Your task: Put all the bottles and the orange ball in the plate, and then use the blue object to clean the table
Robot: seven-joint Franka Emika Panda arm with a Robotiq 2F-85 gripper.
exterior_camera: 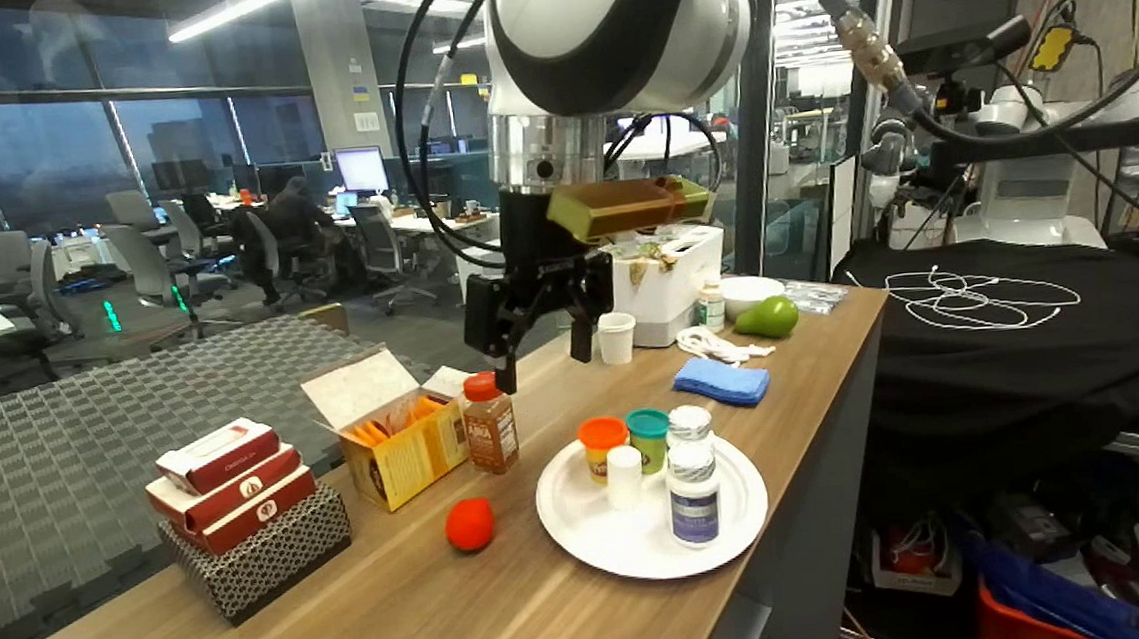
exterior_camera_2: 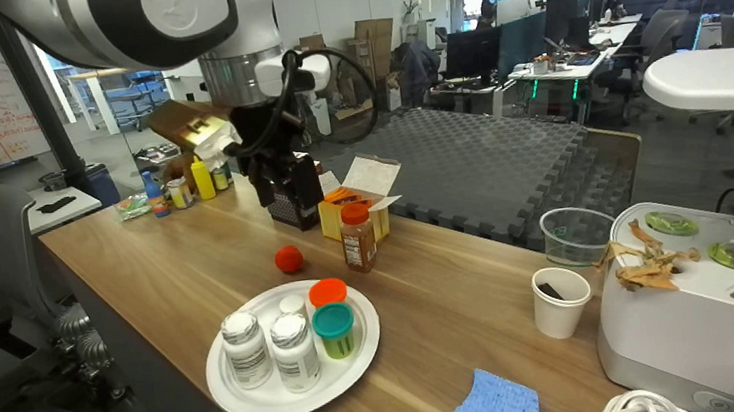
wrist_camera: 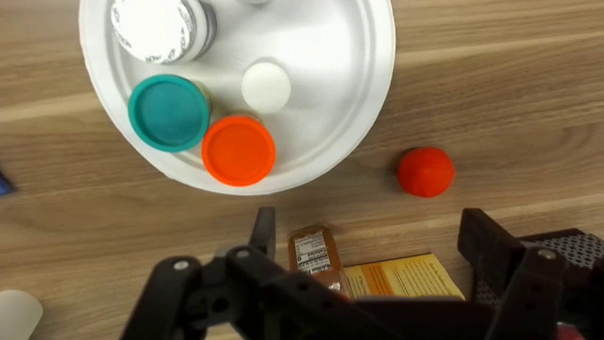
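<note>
The white plate (exterior_camera: 566, 525) holds two white bottles (exterior_camera: 694, 511) (exterior_camera_2: 245, 357), a small white container (exterior_camera: 625, 478), an orange-lidded tub (exterior_camera: 601, 448) and a teal-lidded tub (exterior_camera: 649, 444). The orange-red ball (exterior_camera: 470, 524) (exterior_camera_2: 289, 259) (wrist_camera: 426, 172) lies on the table beside the plate. A brown bottle with a red cap (exterior_camera: 492, 435) (exterior_camera_2: 359, 243) stands upright on the table; its side shows in the wrist view (wrist_camera: 314, 252). The blue object (exterior_camera: 722, 381) (exterior_camera_2: 490, 409) lies flat beyond the plate. My gripper (exterior_camera: 544, 361) (wrist_camera: 368, 224) is open, empty and above the table.
An open yellow box (exterior_camera: 409, 461) stands right beside the brown bottle. Red-and-white boxes (exterior_camera: 240, 483) are stacked on a patterned box (exterior_camera: 260, 557). A paper cup (exterior_camera_2: 562, 308), a white appliance (exterior_camera_2: 690, 327), a white cable (exterior_camera: 722, 346) and a green pear (exterior_camera: 770, 317) are farther along.
</note>
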